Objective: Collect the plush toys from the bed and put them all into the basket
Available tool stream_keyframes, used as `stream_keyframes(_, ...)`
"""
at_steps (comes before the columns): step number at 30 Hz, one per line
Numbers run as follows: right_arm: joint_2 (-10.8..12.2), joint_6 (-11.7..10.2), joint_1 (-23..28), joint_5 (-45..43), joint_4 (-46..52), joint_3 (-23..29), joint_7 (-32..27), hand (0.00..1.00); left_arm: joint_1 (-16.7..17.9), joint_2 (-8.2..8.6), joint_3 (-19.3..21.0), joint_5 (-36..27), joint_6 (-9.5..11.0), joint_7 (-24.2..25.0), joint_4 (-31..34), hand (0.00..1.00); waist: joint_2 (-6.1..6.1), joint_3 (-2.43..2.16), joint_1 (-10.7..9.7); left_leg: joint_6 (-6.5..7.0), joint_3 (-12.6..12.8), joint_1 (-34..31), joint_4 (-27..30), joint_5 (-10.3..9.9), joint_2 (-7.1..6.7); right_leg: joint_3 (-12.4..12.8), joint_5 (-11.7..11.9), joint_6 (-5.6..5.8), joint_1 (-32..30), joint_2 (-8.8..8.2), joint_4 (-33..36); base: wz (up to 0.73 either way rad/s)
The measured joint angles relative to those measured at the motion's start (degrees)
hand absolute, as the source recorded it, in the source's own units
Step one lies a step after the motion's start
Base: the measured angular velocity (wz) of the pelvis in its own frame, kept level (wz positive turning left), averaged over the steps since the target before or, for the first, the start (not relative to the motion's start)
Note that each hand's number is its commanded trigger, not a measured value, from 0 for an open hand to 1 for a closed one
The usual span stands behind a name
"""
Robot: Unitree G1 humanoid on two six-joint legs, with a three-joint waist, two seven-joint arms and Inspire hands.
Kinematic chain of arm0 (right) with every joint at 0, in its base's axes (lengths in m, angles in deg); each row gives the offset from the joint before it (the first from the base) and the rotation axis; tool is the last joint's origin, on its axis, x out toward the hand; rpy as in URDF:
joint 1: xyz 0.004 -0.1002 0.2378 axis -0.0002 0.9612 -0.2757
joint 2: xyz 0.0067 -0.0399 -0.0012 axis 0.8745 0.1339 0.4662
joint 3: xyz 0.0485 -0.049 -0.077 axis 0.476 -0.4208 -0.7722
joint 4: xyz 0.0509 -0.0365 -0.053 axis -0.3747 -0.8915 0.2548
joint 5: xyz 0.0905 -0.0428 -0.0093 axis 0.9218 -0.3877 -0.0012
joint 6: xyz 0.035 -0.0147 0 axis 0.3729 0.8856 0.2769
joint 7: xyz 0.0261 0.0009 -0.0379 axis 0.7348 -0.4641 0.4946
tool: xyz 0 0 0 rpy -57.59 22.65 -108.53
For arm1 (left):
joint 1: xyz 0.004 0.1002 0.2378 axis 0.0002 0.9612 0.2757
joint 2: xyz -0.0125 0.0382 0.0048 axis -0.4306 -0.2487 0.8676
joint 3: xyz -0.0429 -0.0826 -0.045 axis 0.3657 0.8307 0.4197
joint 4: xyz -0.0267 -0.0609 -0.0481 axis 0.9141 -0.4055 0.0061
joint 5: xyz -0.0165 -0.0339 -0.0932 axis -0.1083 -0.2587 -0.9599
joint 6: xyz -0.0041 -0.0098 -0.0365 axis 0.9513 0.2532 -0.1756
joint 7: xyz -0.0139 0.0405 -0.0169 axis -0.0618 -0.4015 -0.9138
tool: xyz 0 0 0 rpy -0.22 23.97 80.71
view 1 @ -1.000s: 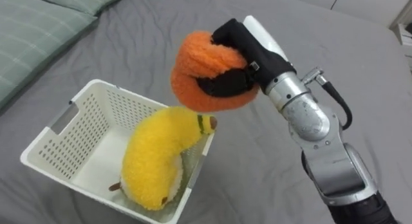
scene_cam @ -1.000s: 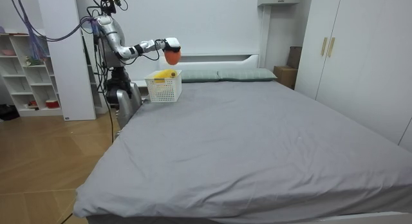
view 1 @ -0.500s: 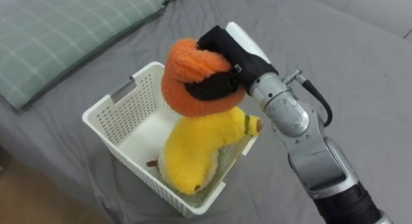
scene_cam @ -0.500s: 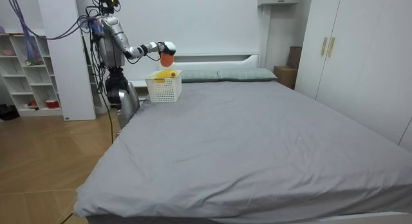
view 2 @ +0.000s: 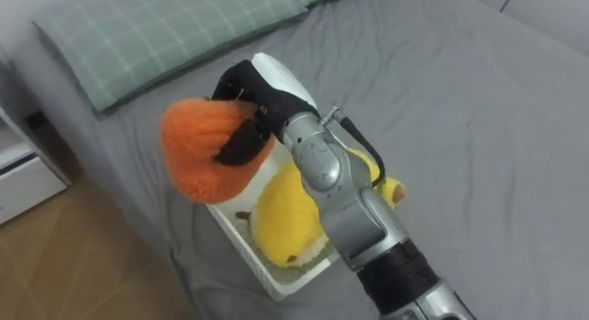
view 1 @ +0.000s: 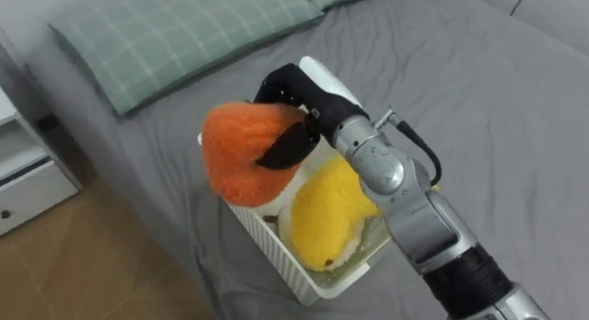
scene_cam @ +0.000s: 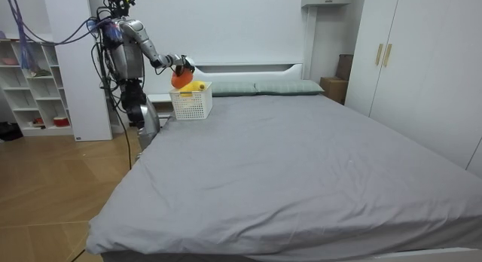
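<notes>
Orange plush toy [view 1: 241, 159] hangs over the outer rim of a white basket [view 1: 267, 245], clamped in the curled fingers of the robot's right hand [view 1: 299, 97], seemingly poised for release inside. A yellow plush toy [view 1: 331, 214] already fills much of the basket, set at the grey bed [view 1: 479, 108]'s edge near a green checked pillow [view 1: 184, 35], within the standing robot's reach.

- A bedroom in a home: a wide bed [scene_cam: 301, 164] under a grey sheet takes up most of the room.
- Green checked pillows [view 1: 184, 35] lie at its head.
- A tall white wardrobe [scene_cam: 422, 59] stands on one side, and a white shelf unit [scene_cam: 30, 81] on the other.
- The wooden floor [scene_cam: 53, 202] is bare.
</notes>
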Motion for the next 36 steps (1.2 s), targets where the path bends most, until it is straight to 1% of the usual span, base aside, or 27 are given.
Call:
stream_keyframes(5, -0.2, 0.0, 0.0, 0.0, -2.0, 0.0, -2.0, 0.00, 0.7, -0.13, 0.0, 0.0, -0.4, -0.5, -0.3, 0.00, -0.26, 0.03, 0.6, 0.08, -0.7, 0.0, -0.1, 0.3, -0.35, -0.6, -0.1, 0.17, 0.1, -0.04, -0.1, 0.09)
stream_keyframes(9, -0.8, -0.1, 0.0, 0.0, -4.4, 0.0, -3.3, 0.00, 0.8, -0.15, -0.5, 0.0, -0.5, -1.2, -0.3, 0.00, -0.27, 0.02, 0.2, 0.11, -1.3, 0.0, -0.1, 0.5, -0.60, -1.4, 0.0, 0.26, 0.4, -0.07, -0.1, 0.08)
stream_keyframes(12, -0.8, -0.1, 0.0, 0.0, -6.0, 0.0, -3.3, 0.00, 1.3, -0.14, -0.5, 0.0, -0.5, -1.2, -0.2, 0.00, -0.28, 0.02, -0.3, 0.10, -1.3, 0.0, -0.1, 0.5, -0.60, -1.4, 0.0, 0.26, 0.4, -0.08, 0.0, 0.00)
stream_keyframes(14, -1.3, -0.1, 0.1, -0.3, -6.4, 0.0, -3.3, 0.00, 1.3, -0.13, -0.4, 0.0, -0.5, -1.1, -0.1, 0.00, -0.28, 0.02, -0.4, 0.10, -1.3, 0.0, -0.1, 0.5, -0.60, -1.4, 0.0, 0.26, 0.4, -0.09, 0.0, 0.00)
stream_keyframes(19, -3.1, -0.6, 0.2, -0.3, -6.4, 0.2, -3.3, 0.00, 0.9, -0.05, 0.2, 0.1, -0.4, -1.1, 0.9, 0.00, -0.07, 0.14, -0.4, 0.11, -1.1, 0.0, -0.1, 0.5, -0.54, -0.9, 0.0, 0.25, 0.2, -0.03, 0.0, -0.01)
stream_keyframes(21, -3.4, -0.8, 0.2, -0.3, -6.4, 0.2, -3.3, 0.00, 0.6, -0.05, 0.2, 0.1, -0.2, -1.1, 0.9, 0.00, -0.04, 0.15, -0.4, 0.11, -1.0, 0.1, -0.2, 0.5, -0.48, -0.7, 0.0, 0.23, 0.1, -0.01, 0.0, -0.04)
stream_keyframes(26, -3.4, -0.9, 0.2, -0.3, -6.4, 0.2, -3.3, 0.00, 0.1, 0.01, 0.2, 0.1, 0.0, -1.1, 0.9, 0.00, 0.11, 0.17, -0.4, 0.14, -0.7, 0.1, -0.3, 0.5, -0.39, -0.1, 0.1, 0.19, 0.0, 0.06, 0.0, -0.01)
stream_keyframes(28, -3.5, -1.4, 0.2, -0.3, -6.4, 0.2, -3.3, 0.00, 0.1, 0.24, 0.2, 0.1, 0.0, -1.1, 0.9, 0.00, 0.47, 0.18, -0.4, 0.16, -0.7, 0.2, -0.3, 0.5, -0.39, 0.0, 0.2, 0.19, 0.0, 0.05, 0.0, 0.00)
stream_keyframes(31, -3.5, -1.4, 0.3, -0.3, -6.4, 0.2, -3.3, 0.00, 0.1, 0.32, 0.2, 0.1, 0.0, -1.1, 0.8, 0.00, 0.78, 0.16, -0.4, 0.16, -0.6, 0.2, -0.3, 0.5, -0.37, 0.1, 0.2, 0.18, 0.0, 0.04, 0.1, 0.00)
stream_keyframes(36, -3.8, -1.8, 0.3, -0.3, -6.4, 0.2, -3.3, 0.00, 0.2, 0.41, 0.1, 0.2, 0.0, -1.0, 0.5, 0.00, 0.87, 0.12, -0.5, 0.19, 0.1, 0.6, -0.6, 0.4, -0.16, 0.7, 0.2, 0.15, 0.0, 0.03, 0.1, -0.07)
